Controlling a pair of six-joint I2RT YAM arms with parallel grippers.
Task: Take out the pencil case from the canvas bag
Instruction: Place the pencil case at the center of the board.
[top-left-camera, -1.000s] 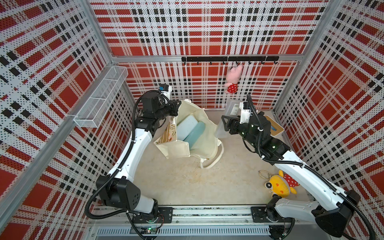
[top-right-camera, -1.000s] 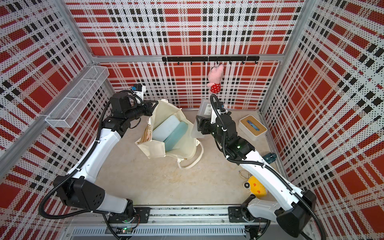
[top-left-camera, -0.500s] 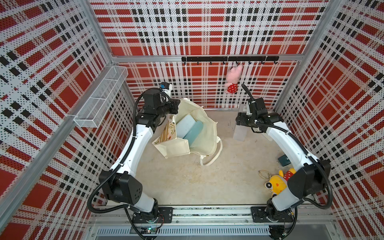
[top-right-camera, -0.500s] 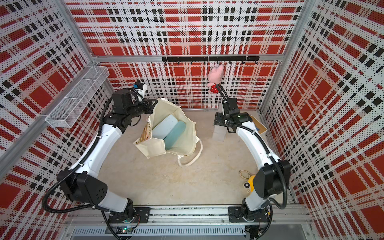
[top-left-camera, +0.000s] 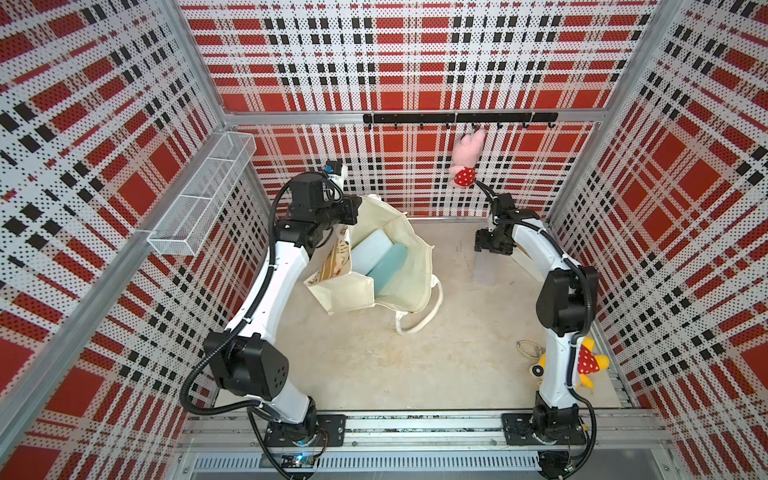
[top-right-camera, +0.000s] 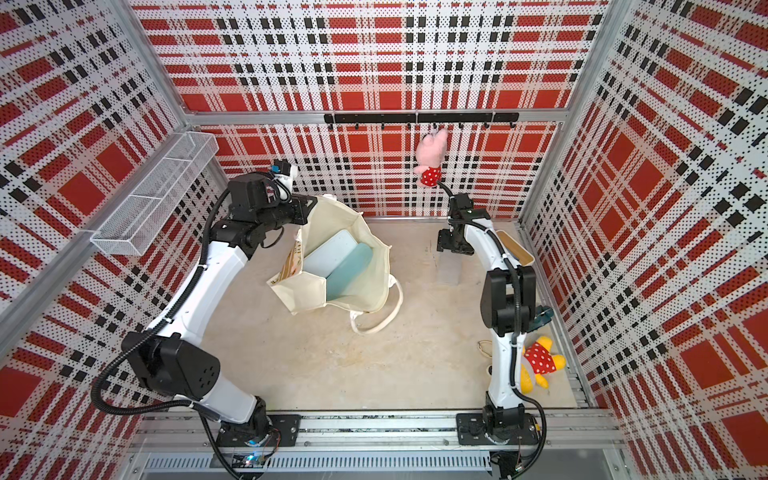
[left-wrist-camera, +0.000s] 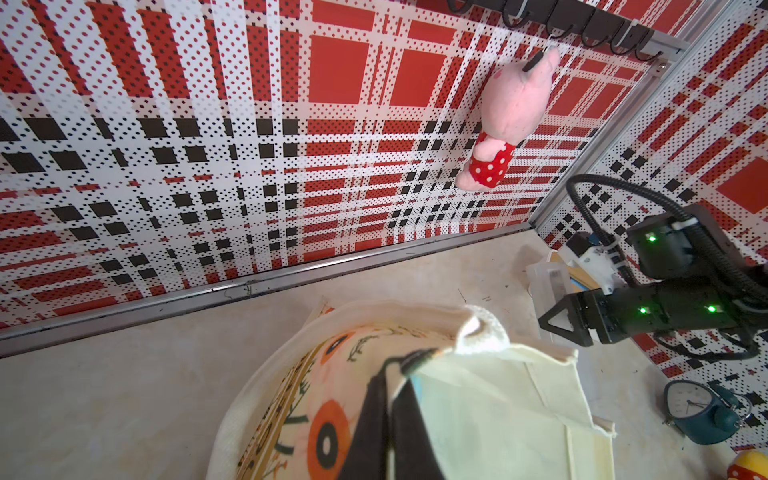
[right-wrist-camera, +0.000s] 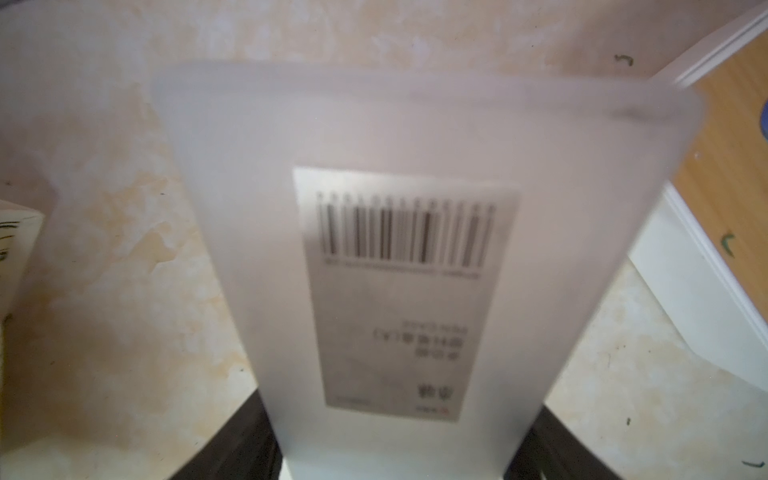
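Note:
The cream canvas bag (top-left-camera: 399, 266) (top-right-camera: 365, 257) stands open at the back middle, with two pale blue flat items inside. My left gripper (top-left-camera: 353, 210) (top-right-camera: 307, 208) is shut on the bag's top rim, and in the left wrist view the gripper (left-wrist-camera: 409, 363) pinches the cloth (left-wrist-camera: 498, 407). The pencil case (top-left-camera: 485, 270) (top-right-camera: 449, 269) is a frosted plastic box with a barcode label (right-wrist-camera: 395, 232). It is outside the bag, to its right. My right gripper (top-left-camera: 492, 247) (top-right-camera: 453, 247) (right-wrist-camera: 395, 440) is shut on its upper end, one finger on each side.
A white box with wooden lid (top-right-camera: 515, 249) (right-wrist-camera: 731, 166) sits just right of the pencil case. A pink plush (top-left-camera: 467, 158) hangs from the hook rail. A teal alarm clock (left-wrist-camera: 698, 411) and yellow plush (top-left-camera: 590, 365) lie at the right. A wire basket (top-left-camera: 199, 199) is on the left wall.
My right arm has carried the pencil case from beside the bag's mouth to the right and lower, near the white box. The left gripper keeps its hold on the bag rim.

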